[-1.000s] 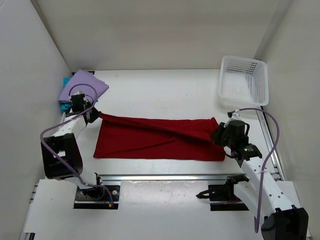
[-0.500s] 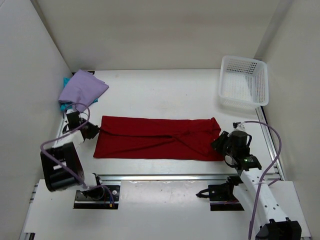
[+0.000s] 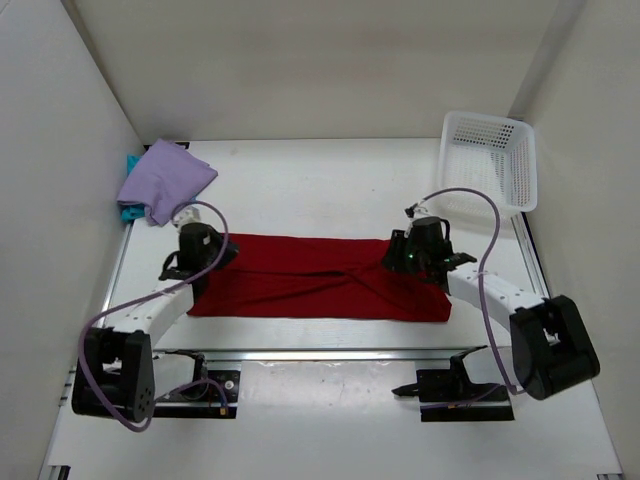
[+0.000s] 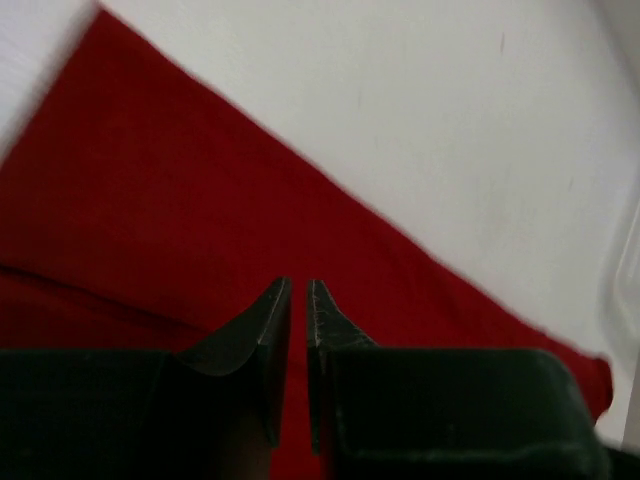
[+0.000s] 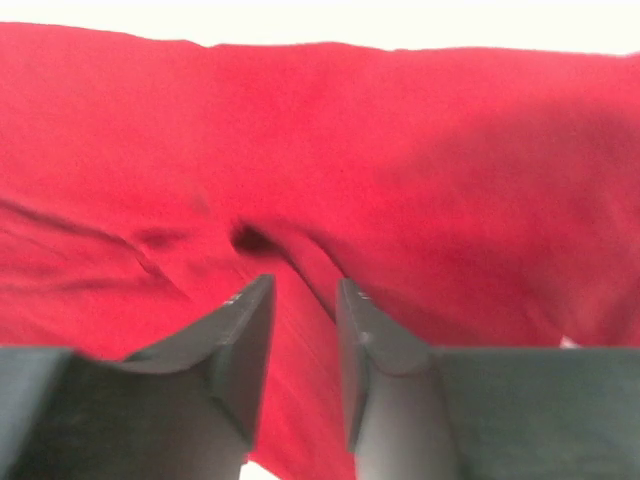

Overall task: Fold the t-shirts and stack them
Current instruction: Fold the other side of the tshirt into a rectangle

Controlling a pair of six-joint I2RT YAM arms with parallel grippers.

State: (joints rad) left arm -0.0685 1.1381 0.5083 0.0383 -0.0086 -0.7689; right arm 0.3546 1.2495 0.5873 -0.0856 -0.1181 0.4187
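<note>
The deep red t-shirt (image 3: 310, 278) lies flat as a long folded band across the middle of the table. My left gripper (image 3: 222, 256) hovers over its left end. In the left wrist view that gripper (image 4: 298, 287) shows only a thin slit between its fingers, with red cloth (image 4: 150, 200) beneath and nothing held. My right gripper (image 3: 398, 258) is above the shirt's right part. Its fingers (image 5: 305, 287) stand apart over a crease in the red fabric (image 5: 420, 150). The lavender t-shirt (image 3: 166, 179) rests at the back left on the teal one (image 3: 130, 211).
A white lattice basket (image 3: 487, 164) stands at the back right corner. White walls close in the table on the left, back and right. A metal rail (image 3: 330, 354) runs along the near edge in front of the red shirt.
Both grippers were shut at the red shirt's ends a second ago, and the right one is now opening. The cloth has settled flat. Both arms have swung inward over the shirt.
</note>
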